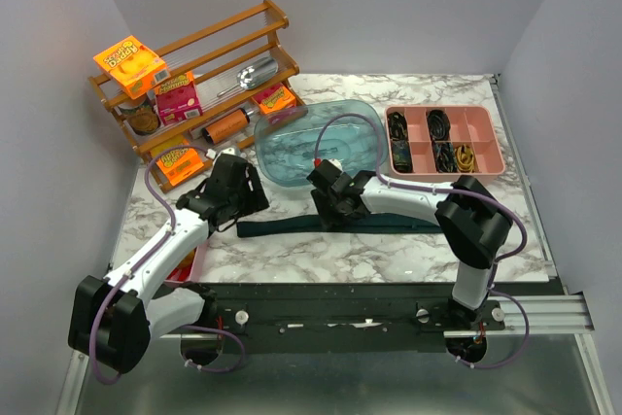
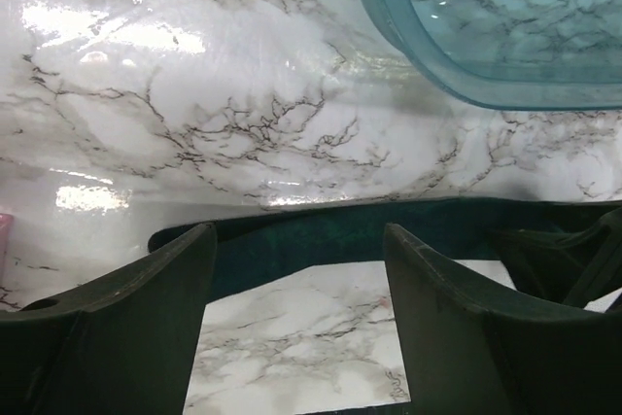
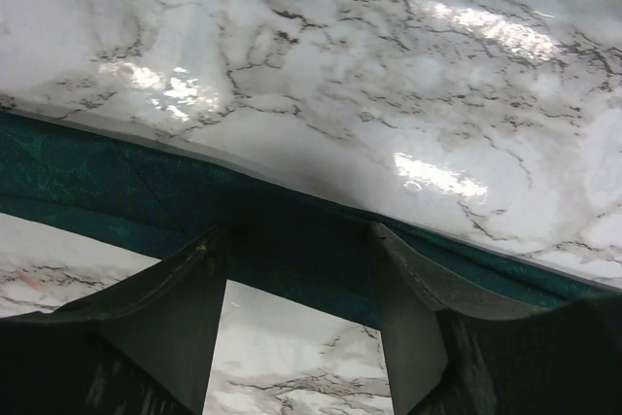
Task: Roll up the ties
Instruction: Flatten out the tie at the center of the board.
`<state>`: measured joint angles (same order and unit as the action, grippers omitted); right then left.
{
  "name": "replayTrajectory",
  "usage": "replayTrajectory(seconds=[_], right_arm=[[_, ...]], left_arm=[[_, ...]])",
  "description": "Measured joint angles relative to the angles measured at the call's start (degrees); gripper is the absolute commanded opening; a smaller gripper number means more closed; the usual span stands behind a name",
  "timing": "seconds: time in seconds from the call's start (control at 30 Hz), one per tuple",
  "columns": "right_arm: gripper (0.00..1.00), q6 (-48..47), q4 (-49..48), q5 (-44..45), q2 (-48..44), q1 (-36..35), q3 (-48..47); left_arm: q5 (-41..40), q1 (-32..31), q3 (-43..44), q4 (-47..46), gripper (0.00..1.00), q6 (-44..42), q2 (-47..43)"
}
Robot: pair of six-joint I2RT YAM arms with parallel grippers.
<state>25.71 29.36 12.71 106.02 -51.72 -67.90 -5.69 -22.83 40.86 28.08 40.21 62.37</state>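
The long narrow dark teal fabric necktie [image 1: 292, 227] lies flat and at full stretch on the white marble-patterned bench [image 1: 389, 259]. It is just on the near side of the translucent blue plastic tub [image 1: 277, 153], running along the tub's long side but apart from it. No turn or coil shows anywhere along it, so I judge the rolling not yet begun: the whole length is left to wind up, and only this one tie is in view

The left jaws sit at the tie's end, below the tub's left corner. In the left wrist view they are spread, and the tie [image 2: 321, 240] crosses the gap at the tips of the dark fingers [image 2: 136, 318]; nothing is pinched. The right jaws are over the tie's middle, below the tub's near rim. The right wrist view shows them spread too, with the fingers [image 3: 165, 318] reaching onto the tie [image 3: 97, 182], which runs straight across. Whether the tips press on the cloth or hover above it, I cannot tell

The next move, as I judge it, is to nip the end by the left jaws and fold it over for the first turn while the right jaws hold the strip down; the glossy bench may let it slide
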Motion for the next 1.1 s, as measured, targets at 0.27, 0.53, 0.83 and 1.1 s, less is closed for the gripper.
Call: replayTrajectory(seconds=[0.27, 0.53, 0.83, 1.1], right_arm=[[0.66, 0.4, -0.3, 0.0, -1.1, 3.4, 1.5], [0.66, 0.4, -0.9, 0.0, -1.5, 3.8, 2.1], [0.67, 0.2, -0.9, 0.0, -1.5, 3.8, 2.2], [0.67, 0.0, -1.1, -0.1, -1.6, 3.9, 2.3]], left_arm=[[-1.1, 0.0, -1.0, 2.6, 0.46, 0.2, -2.4], [-1.7, 0.0, -2.4, 2.6, 0.07, 0.4, -1.2], [-4.9, 0.0, -2.9, 1.5, 0.0, 0.6, 4.7], [-6.5, 0.0, -3.0, -1.4, 0.0, 0.6, 12.7]])
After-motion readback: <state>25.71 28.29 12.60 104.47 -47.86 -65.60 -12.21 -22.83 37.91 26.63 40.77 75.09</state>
